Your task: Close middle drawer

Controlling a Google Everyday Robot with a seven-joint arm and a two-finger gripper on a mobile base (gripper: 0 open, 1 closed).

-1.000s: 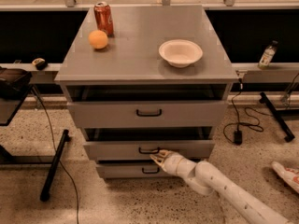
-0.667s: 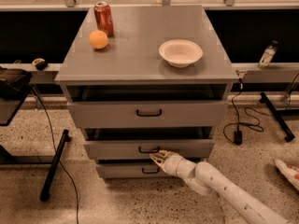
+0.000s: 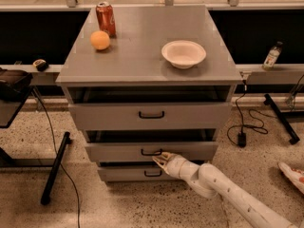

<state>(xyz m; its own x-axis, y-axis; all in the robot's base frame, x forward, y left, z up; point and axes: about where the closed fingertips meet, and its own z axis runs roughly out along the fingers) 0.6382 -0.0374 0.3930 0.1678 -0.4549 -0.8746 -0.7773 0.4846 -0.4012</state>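
The grey cabinet (image 3: pixel 142 65) has three drawers. The middle drawer (image 3: pixel 118 152) stands a little way out, its flat grey front carrying a small black bar handle (image 3: pixel 148 152). My gripper (image 3: pixel 160 159) comes in from the lower right on a white arm (image 3: pixel 228 189). Its tips touch the drawer front just right of and below the handle. The top drawer (image 3: pixel 114 116), with the taller front, also stands slightly out. The lowest drawer (image 3: pixel 126 174) is partly hidden behind my arm.
On the cabinet top stand a red can (image 3: pixel 105 18), an orange (image 3: pixel 100 40) and a white bowl (image 3: pixel 183 53). A black stand leg (image 3: pixel 54 167) is on the floor at left. Cables and a plug (image 3: pixel 242 137) lie at right. A bottle (image 3: pixel 271 56) stands on the right ledge.
The gripper has stayed against the middle drawer's front by the handle. The drawer's position looks about the same.
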